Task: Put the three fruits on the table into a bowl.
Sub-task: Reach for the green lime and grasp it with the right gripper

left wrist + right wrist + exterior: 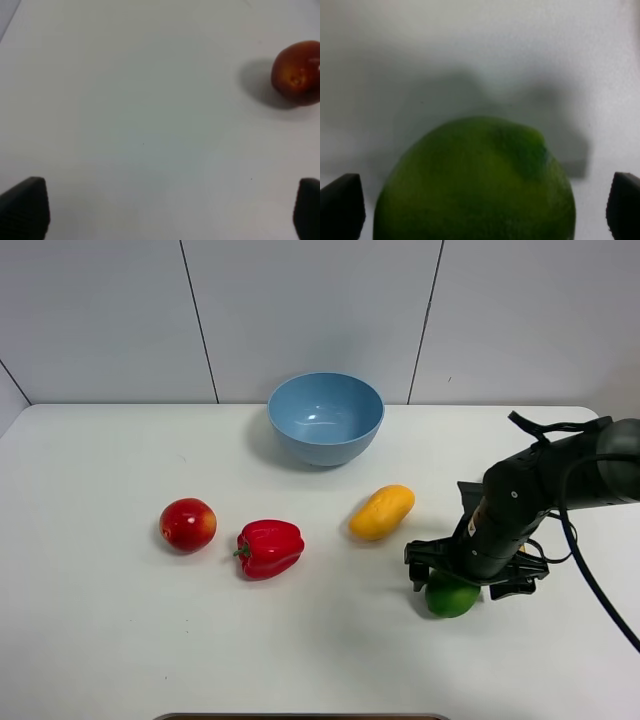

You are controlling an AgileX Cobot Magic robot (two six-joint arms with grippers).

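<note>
Green lime lies on the worktop between our right pincer's open jaws, left pincer open too, and we see the bowl empty, mango and apple untouched.

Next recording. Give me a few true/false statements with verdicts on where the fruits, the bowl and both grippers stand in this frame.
1. The bowl holds no fruit. True.
2. The right gripper is clamped on the lime and holds it in the air. False: the lime appears to rest on the table, and the open fingers stand clear of it on either side.
3. The bell pepper lies between the apple and the mango. True.
4. The left gripper is shut on the apple. False: it is open over bare table, with the apple well apart from it.
</note>
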